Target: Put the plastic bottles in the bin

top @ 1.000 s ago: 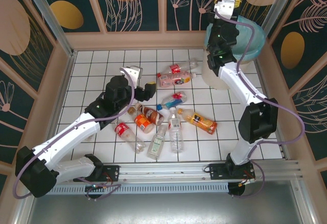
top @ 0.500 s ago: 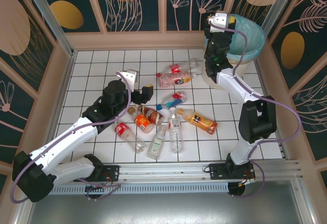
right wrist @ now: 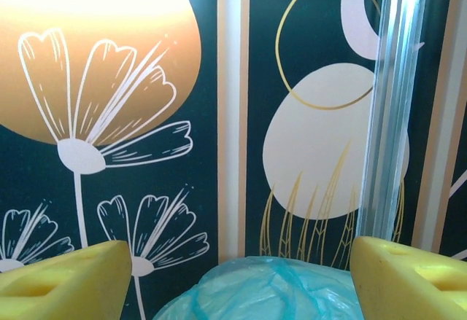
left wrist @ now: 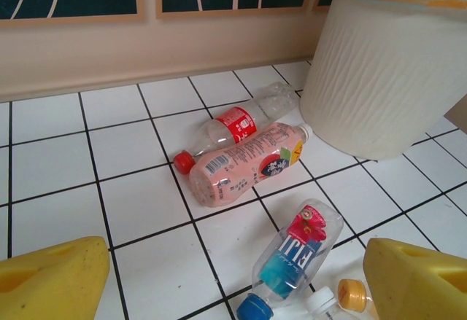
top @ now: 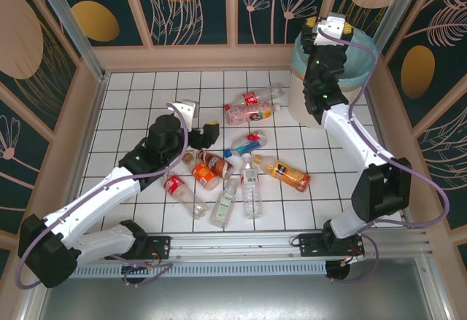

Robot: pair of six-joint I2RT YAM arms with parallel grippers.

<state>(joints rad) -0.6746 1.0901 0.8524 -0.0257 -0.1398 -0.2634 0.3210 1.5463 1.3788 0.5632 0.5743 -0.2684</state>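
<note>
On the white tiled surface (top: 146, 94) the plastic bottles (top: 251, 189) lie loose on their sides around the middle of the top view, none of them held. A pink bottle (left wrist: 248, 167) and a clear red-labelled bottle (left wrist: 237, 123) lie touching side by side, just left of the foot of the bin (top: 357, 65). Below them is a blue-labelled bottle (left wrist: 295, 258), with an orange bottle (top: 284, 174) further toward the lower right of the cluster. A green-labelled bottle (top: 225, 205) and another red-labelled bottle (top: 182, 191) sit near the bottom of the heap. The bin stands in the upper right corner of the top view, its teal liner (right wrist: 270, 291) folded over the cream ribbed wall. The left hand (top: 206, 132) hangs at the upper left edge of the cluster. Its yellow fingers (left wrist: 51, 276) are spread wide at the lower corners of the wrist view, with nothing gripped and the blue-labelled bottle on the tiles between them. The right hand (top: 321, 25) is raised over the left part of the bin's rim, its jaws also wide and empty, the liner showing beneath them.
</note>
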